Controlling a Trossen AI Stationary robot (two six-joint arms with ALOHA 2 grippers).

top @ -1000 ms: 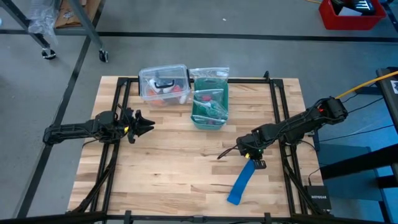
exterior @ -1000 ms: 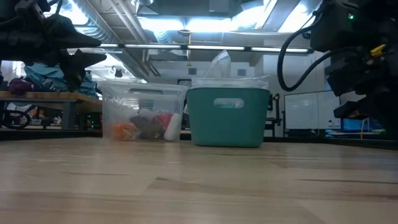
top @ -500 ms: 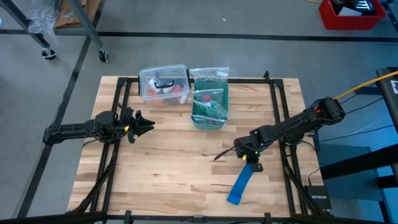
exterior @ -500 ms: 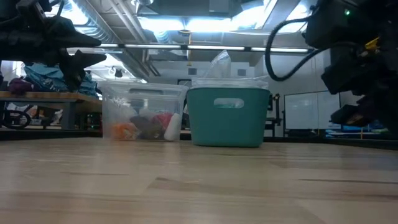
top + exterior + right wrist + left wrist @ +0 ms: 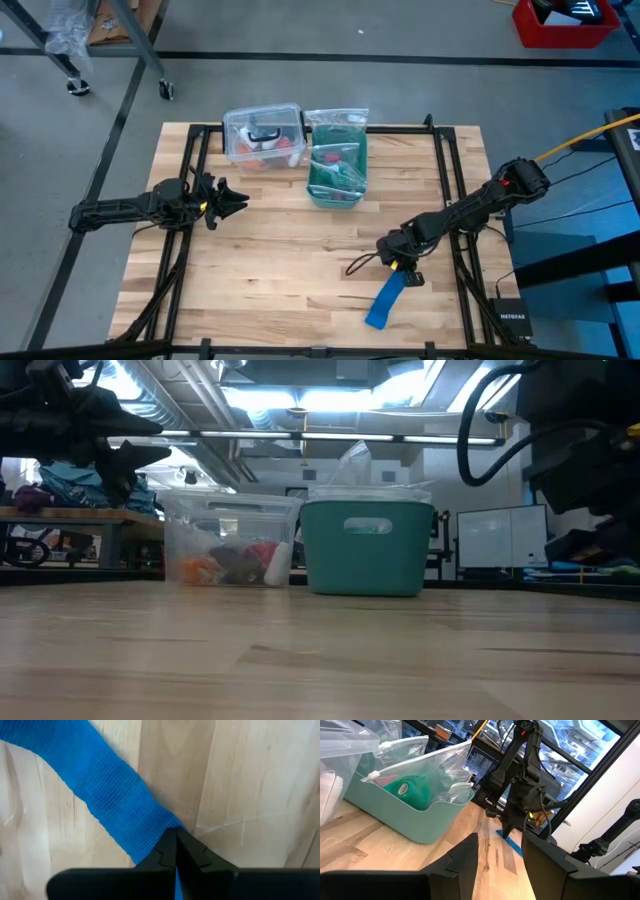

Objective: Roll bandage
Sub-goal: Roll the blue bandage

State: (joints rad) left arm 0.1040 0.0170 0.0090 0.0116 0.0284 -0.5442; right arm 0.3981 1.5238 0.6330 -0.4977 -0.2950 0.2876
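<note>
The bandage (image 5: 383, 302) is a bright blue strip lying flat on the wooden table near its right front; it runs slantwise from the near edge up toward my right gripper (image 5: 400, 272). In the right wrist view the bandage (image 5: 115, 805) narrows toward my right gripper (image 5: 173, 834), which is shut at the strip's far end, pointing steeply down. My left gripper (image 5: 240, 203) hovers open at the table's left, level, pointing toward the table's right edge, with nothing between its fingers (image 5: 465, 862). My right gripper comes from above, pointing steeply down, and its shut fingertips (image 5: 167, 845) meet on the bandage's far end (image 5: 159, 822). The fabric gathers a little toward the tips there. The rest of the strip lies flat and slack on the table. The fingers hide how many layers they hold.
A teal-green basket (image 5: 337, 170) with bags in it and a clear plastic box (image 5: 263, 135) stand at the table's far middle. A thin dark cable (image 5: 356, 266) lies left of my right gripper. Black frame rails (image 5: 452, 180) run along the table's sides.
My right gripper has moved toward the table's near edge and down, onto the far end of the bandage. The strip's near part has stayed where it was.
</note>
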